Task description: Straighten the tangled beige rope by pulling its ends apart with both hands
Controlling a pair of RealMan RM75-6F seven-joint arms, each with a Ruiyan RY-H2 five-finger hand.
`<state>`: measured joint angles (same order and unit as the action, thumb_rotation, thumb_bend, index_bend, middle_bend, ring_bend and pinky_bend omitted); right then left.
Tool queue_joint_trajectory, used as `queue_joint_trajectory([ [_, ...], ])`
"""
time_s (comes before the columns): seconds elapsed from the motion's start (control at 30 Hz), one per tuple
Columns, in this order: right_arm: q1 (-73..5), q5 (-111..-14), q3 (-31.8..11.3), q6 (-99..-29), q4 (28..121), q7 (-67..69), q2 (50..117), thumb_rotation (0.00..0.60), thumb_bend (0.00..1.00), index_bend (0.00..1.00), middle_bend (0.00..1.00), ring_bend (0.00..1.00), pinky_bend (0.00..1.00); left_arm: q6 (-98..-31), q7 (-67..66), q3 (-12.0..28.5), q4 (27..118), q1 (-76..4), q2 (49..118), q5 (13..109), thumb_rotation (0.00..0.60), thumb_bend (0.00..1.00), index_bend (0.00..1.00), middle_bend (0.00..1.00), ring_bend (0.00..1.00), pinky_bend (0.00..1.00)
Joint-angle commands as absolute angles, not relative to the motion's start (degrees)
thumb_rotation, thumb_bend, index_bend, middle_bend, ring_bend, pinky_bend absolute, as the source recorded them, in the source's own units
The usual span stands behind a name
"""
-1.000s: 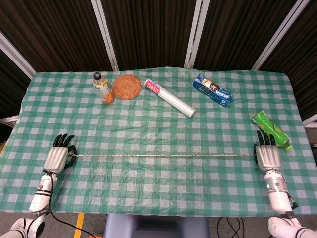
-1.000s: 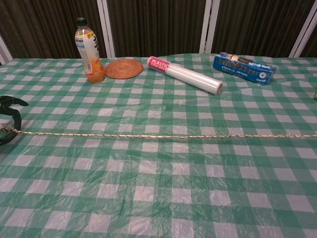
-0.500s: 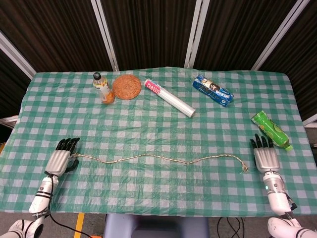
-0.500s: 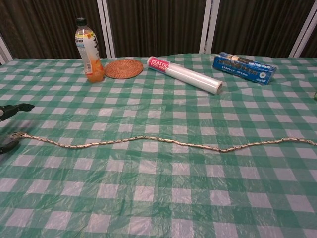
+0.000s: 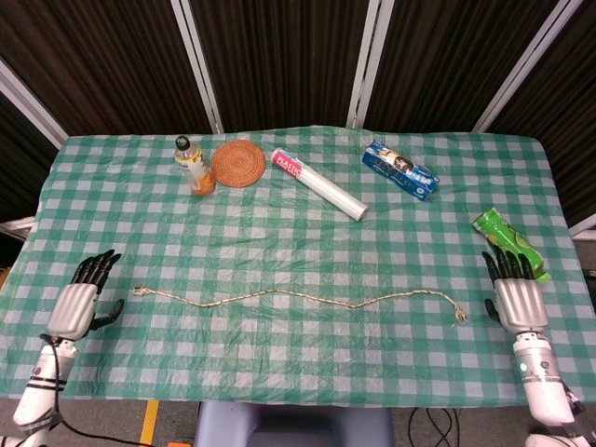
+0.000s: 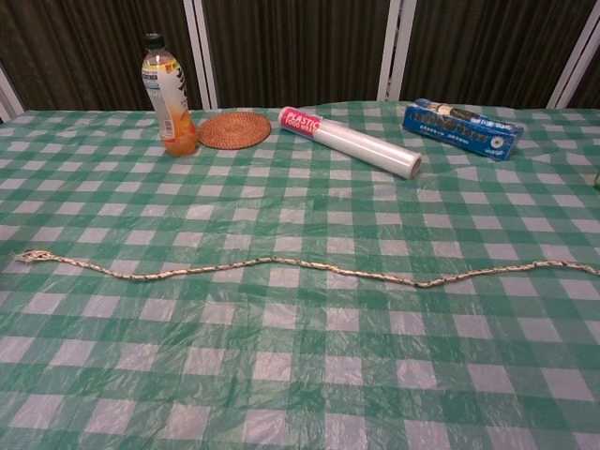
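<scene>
The beige rope (image 5: 298, 298) lies loose across the green checked table in a shallow wave, from its left end near the table's left side to a frayed right end; in the chest view the rope (image 6: 309, 267) spans nearly the full width. My left hand (image 5: 76, 304) hovers open at the table's left edge, a short way left of the rope's end. My right hand (image 5: 516, 296) hovers open above the table's right side, right of the frayed end. Neither hand touches the rope, and the chest view shows neither hand.
At the back stand an orange drink bottle (image 5: 193, 165), a round woven coaster (image 5: 239, 163), a plastic wrap roll (image 5: 319, 184) and a blue box (image 5: 399, 169). A green bottle (image 5: 507, 244) lies just beyond my right hand.
The taut rope was let go by both hands and went slack into a wave. Both hands have since drawn outward, away from its ends.
</scene>
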<state>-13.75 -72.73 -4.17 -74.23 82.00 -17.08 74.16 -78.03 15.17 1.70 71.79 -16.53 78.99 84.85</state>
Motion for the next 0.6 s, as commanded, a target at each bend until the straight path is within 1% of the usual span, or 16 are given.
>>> queue_joint_trajectory([
  [0.03,-8.5,-81.7,-1.1,-84.5,88.9,-14.9,69.0,0.600,0.42,0.00,0.00,0.00,0.00,-86.8,9.2,-1.5,83.5,-9.8,70.1,87.9,0.600,0.42,0.00,0.00,0.00,0.06],
  [0.13,-5.0,-87.2,1.2,-91.0,90.3,-13.2,68.0,0.600,0.40,0.00,0.00,0.00,0.00,-90.8,1.8,-3.5,88.8,-6.3,67.3,89.2,0.600,0.43,0.00,0.00,0.00,0.05],
  [0.2,-2.8,-88.4,2.1,-93.7,90.2,-10.7,68.2,0.600,0.38,0.00,0.00,0.00,0.00,-92.8,-1.1,-4.1,90.8,-4.7,66.9,90.2,0.600,0.43,0.00,0.00,0.00,0.05],
  [0.3,-2.3,-90.2,2.7,-94.3,89.8,-10.5,67.4,0.600,0.37,0.00,0.00,0.00,0.00,-92.1,-2.7,-4.4,91.4,-4.5,66.3,90.5,0.600,0.43,0.00,0.00,0.00,0.05],
  [0.4,-1.9,-89.7,2.3,-94.0,90.0,-10.0,66.9,0.600,0.36,0.00,0.00,0.00,0.00,-90.2,-4.1,-3.2,91.0,-4.9,66.4,88.0,0.600,0.43,0.00,0.00,0.00,0.04],
  [0.6,-1.3,-88.9,1.6,-93.5,90.9,-10.2,65.9,0.600,0.36,0.00,0.00,0.00,0.00,-90.1,-4.2,-2.4,91.3,-4.5,66.3,87.9,0.600,0.42,0.00,0.00,0.00,0.04],
])
